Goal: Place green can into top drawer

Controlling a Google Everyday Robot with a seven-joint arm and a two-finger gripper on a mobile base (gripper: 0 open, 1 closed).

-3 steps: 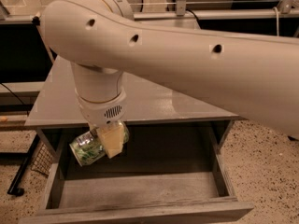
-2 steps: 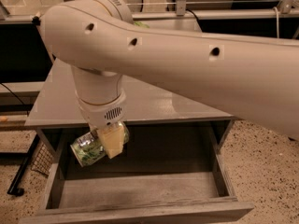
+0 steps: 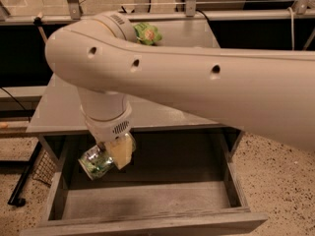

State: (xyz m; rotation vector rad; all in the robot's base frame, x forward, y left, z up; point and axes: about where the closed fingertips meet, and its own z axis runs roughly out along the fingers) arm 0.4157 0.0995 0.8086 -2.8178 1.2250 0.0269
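The green can [image 3: 94, 162], shiny with a green and white label, lies tilted on its side in my gripper [image 3: 109, 156], which is shut on it. The gripper hangs from the big white arm [image 3: 197, 77] over the left rear part of the open top drawer [image 3: 147, 200], a wide shallow grey wooden drawer pulled out from under the table. The can is held above the drawer's flat bottom, near the left wall. One cream-coloured finger [image 3: 122, 151] shows to the right of the can; the other is hidden behind it.
The grey table top [image 3: 162, 114] lies behind the drawer. A green chip bag [image 3: 146, 33] sits on it at the back, partly hidden by the arm. A metal rail runs along the rear. Speckled floor lies on both sides, with a black stand foot [image 3: 19, 186] at left.
The arm and the held can have moved down a little; the can stays over the drawer's left rear part.
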